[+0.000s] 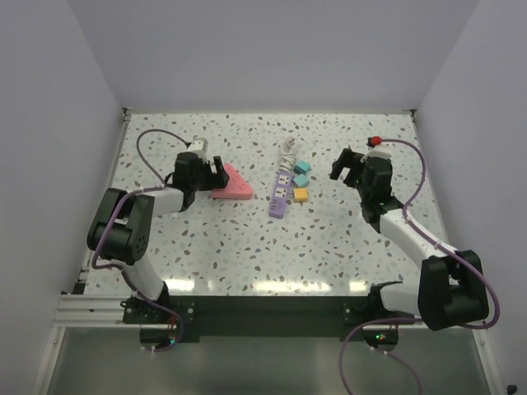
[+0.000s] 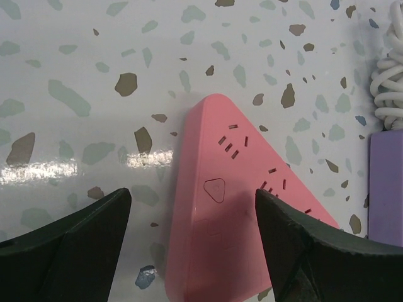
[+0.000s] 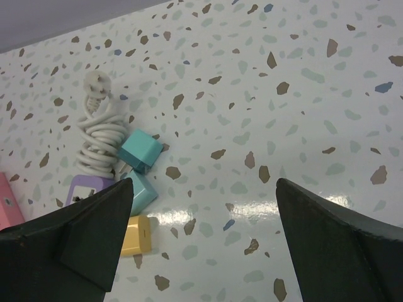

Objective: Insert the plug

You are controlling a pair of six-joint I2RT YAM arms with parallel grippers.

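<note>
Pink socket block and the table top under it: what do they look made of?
Pink socket block: probably moulded plastic with a matte to satin finish, going by its uniform colour, rounded corners, crisp slots and recessed triangular button. Table top: a smooth, glossy surface with a terrazzo-like speckle, and the bright light reflection shows the sheen. Whether it is real stone or printed laminate, I cannot tell.
</note>
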